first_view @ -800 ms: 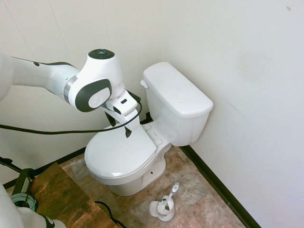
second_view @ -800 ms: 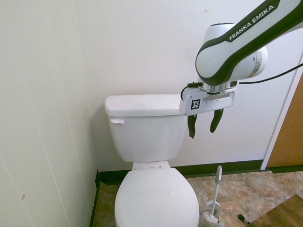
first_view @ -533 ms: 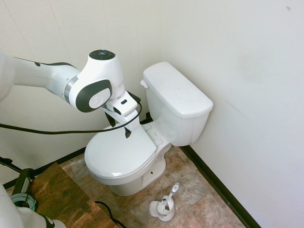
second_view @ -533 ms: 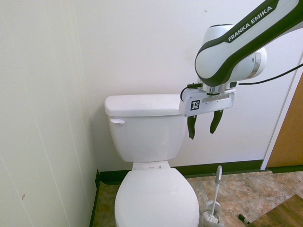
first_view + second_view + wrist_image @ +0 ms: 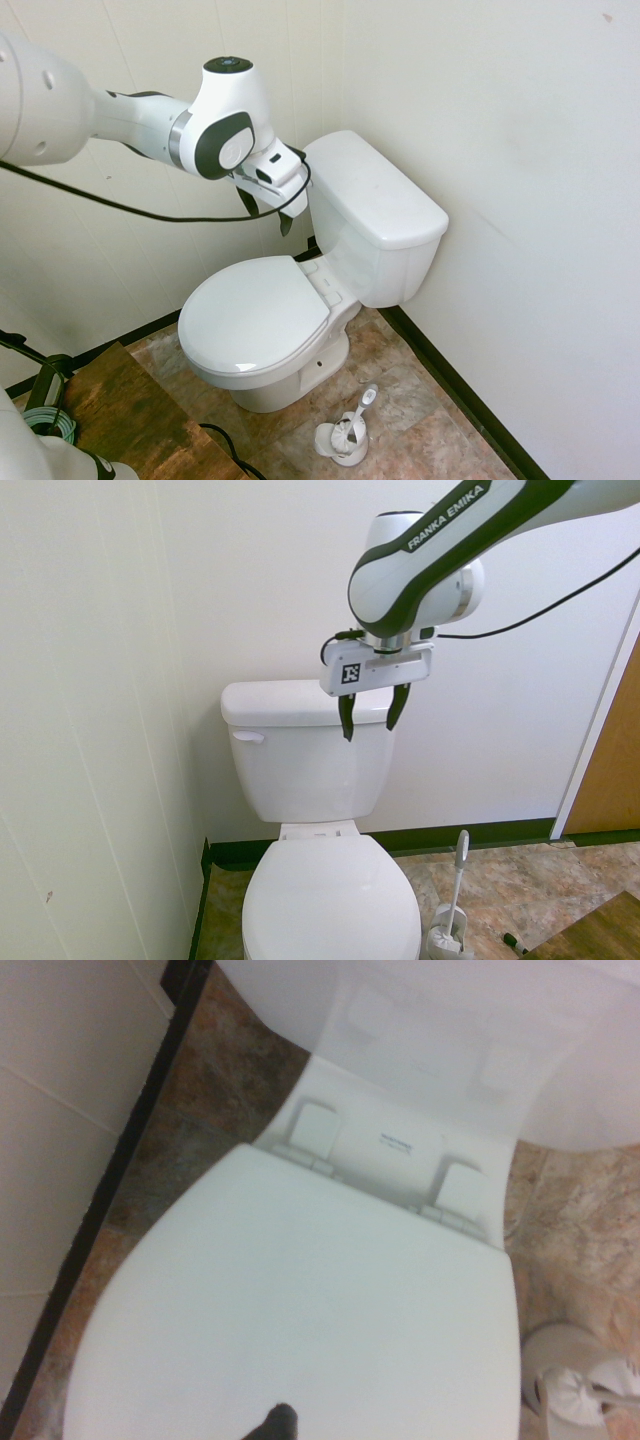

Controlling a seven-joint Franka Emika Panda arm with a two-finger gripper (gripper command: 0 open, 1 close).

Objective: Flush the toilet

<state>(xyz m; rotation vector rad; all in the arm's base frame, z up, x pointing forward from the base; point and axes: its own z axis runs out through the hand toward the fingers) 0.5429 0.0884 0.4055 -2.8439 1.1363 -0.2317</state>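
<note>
The white toilet [image 5: 262,318] stands in the corner with its oval seat lid down and its boxy tank [image 5: 376,214] against the wall. The small white flush lever [image 5: 302,176] sticks out of the tank's front corner nearest the side wall; in the second exterior view the flush lever [image 5: 247,737] is at the tank's upper left. My gripper [image 5: 267,213] hangs open and empty in front of the tank, above the rear of the seat lid [image 5: 300,1300]. In the second exterior view my gripper [image 5: 372,712] is level with the tank's top, well to the right of the lever and touching nothing.
A white toilet brush in its holder [image 5: 346,432] stands on the tiled floor beside the bowl. A plain wall closes in behind the toilet and a panelled one beside it. A wooden door [image 5: 612,770] is at the right, and a brown wooden surface [image 5: 120,412] lies low in front.
The arm has risen and swung toward the tank, carrying the gripper up from over the seat lid to tank-top height and nearer the lever side. The fingers stay open.
</note>
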